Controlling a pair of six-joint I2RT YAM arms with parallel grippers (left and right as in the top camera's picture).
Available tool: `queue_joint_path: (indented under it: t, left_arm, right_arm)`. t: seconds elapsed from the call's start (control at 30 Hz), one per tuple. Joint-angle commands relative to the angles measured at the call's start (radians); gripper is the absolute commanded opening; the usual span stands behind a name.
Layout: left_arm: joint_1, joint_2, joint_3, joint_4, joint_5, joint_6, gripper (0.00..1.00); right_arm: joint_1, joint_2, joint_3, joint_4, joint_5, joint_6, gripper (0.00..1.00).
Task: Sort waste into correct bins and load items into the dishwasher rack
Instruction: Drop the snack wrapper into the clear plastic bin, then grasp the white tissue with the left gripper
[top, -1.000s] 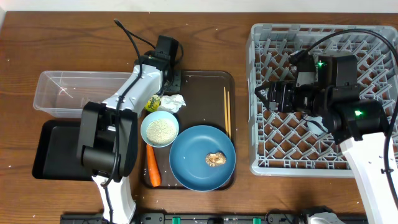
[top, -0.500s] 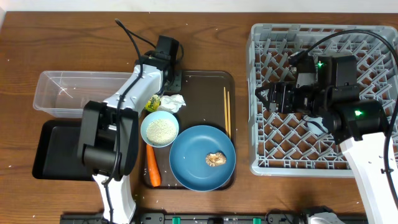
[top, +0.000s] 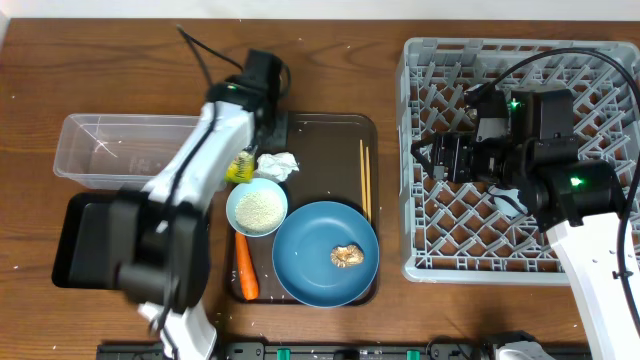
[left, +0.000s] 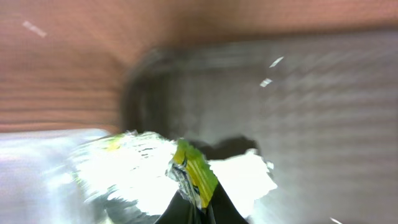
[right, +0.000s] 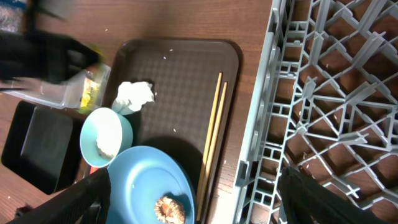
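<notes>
Yellow-green wrapper (top: 242, 166) is hanging pinched in the clenched left end effector (left: 194, 210), at the brown tray's (top: 330, 135) left edge, just beside the clear tub (top: 100, 150), likely its bin. Right end effector (top: 428, 158) is hovering spread and empty over the rack's (top: 520, 270) left wall, out of the way.

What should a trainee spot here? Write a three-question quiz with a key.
1. True or false: the brown food lump lies on the blue plate.
2. The right claw is: A open and empty; B shut on a fork; C shut on a sponge.
3. What does the left claw grip?
Key: 1 true; 2 A; 3 the yellow-green wrapper.
</notes>
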Motion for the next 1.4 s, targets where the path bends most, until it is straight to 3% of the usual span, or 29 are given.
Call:
queue_joint_path:
  t: [0.0, 0.43, 0.53, 0.6, 0.7, 0.83, 1.0, 1.13, 1.37]
  left_arm:
    - [0.024, -0.131, 0.044, -0.026, -0.006, 0.010, 0.06]
    - [0.269, -0.169, 0.038, -0.085, -0.080, -0.010, 0.07]
    - [0.286, -0.169, 0.038, -0.086, -0.080, -0.010, 0.13]
    - [0.284, -0.169, 0.038, -0.086, -0.072, -0.010, 0.17]
    - [0.275, -0.169, 0.038, -0.086, -0.027, -0.009, 0.37]
    - [0.261, -0.169, 0.038, -0.092, -0.027, -0.009, 0.48]
    - [0.232, -0.169, 0.036, -0.101, -0.006, -0.009, 0.49]
    - [0.165, -0.168, 0.004, -0.108, 0.146, 0.076, 0.49]
    - [0.017, -0.098, -0.107, -0.074, 0.131, 0.096, 0.49]
  right_arm:
    - [0.011, 0.005, 0.013, 0.000, 0.014, -0.009, 0.80]
    - [0.011, 0.005, 0.013, 0.008, 0.014, -0.009, 0.80]
    - [0.011, 0.005, 0.013, 0.015, 0.014, -0.009, 0.81]
    - [0.011, 0.005, 0.013, 0.015, 0.013, -0.009, 0.81]
    - [0.011, 0.005, 0.013, 0.010, 0.013, -0.009, 0.80]
    - [0.011, 0.005, 0.013, -0.002, 0.013, -0.010, 0.81]
    - [0.011, 0.005, 0.013, -0.011, 0.014, -0.010, 0.81]
    - [0.011, 0.005, 0.013, -0.007, 0.014, -0.009, 0.81]
    - [0.011, 0.005, 0.013, -0.009, 0.014, -0.009, 0.82]
